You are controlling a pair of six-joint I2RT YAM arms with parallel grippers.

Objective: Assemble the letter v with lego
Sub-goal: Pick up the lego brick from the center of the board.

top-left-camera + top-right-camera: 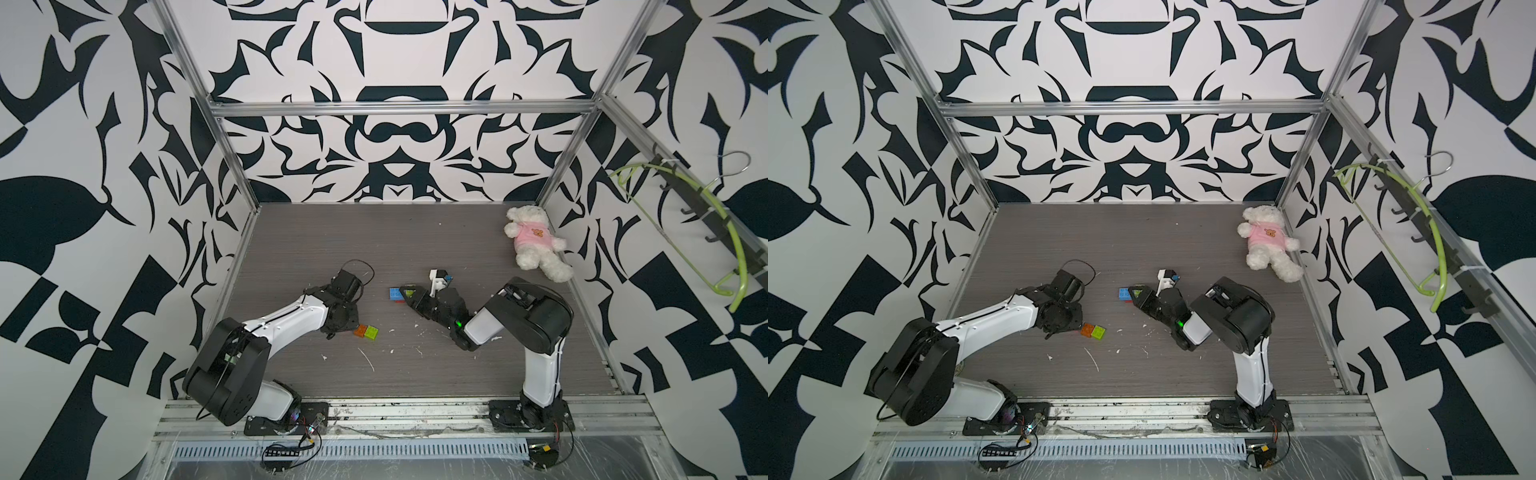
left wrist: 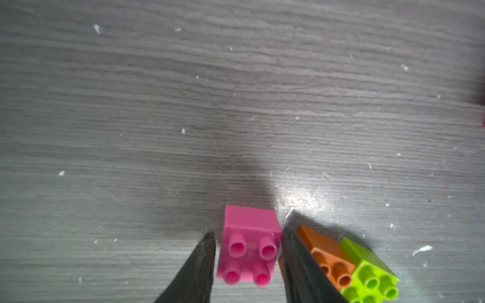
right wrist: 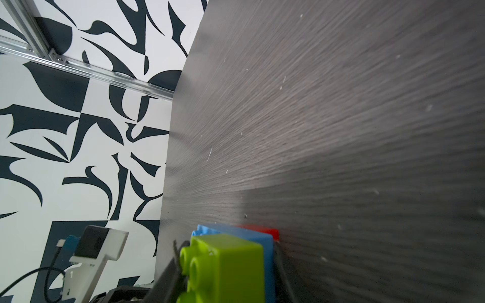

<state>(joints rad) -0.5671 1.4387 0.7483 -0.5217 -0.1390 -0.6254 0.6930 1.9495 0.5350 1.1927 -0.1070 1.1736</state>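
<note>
A pink brick (image 2: 249, 249) rests studs-up between the fingers of my left gripper (image 2: 246, 233). One finger touches its side and a thin gap shows at the other, so the jaws stand narrowly open. An orange brick (image 2: 328, 251) and a lime green brick (image 2: 367, 272) sit joined just beside it, also seen in both top views as orange brick (image 1: 360, 331) and lime brick (image 1: 372, 332); the pink one is hidden there under the left wrist. My right gripper (image 3: 225, 246) is shut on a second lime green brick (image 3: 231, 267), which is stuck to the blue brick (image 3: 262, 241) with the red brick (image 3: 265, 231) behind it.
A white teddy bear (image 1: 536, 243) in a pink shirt lies at the back right corner. A green hanger (image 1: 723, 232) hangs on the right wall rail. White scraps (image 1: 368, 359) litter the grey table. Aluminium frame posts border the floor.
</note>
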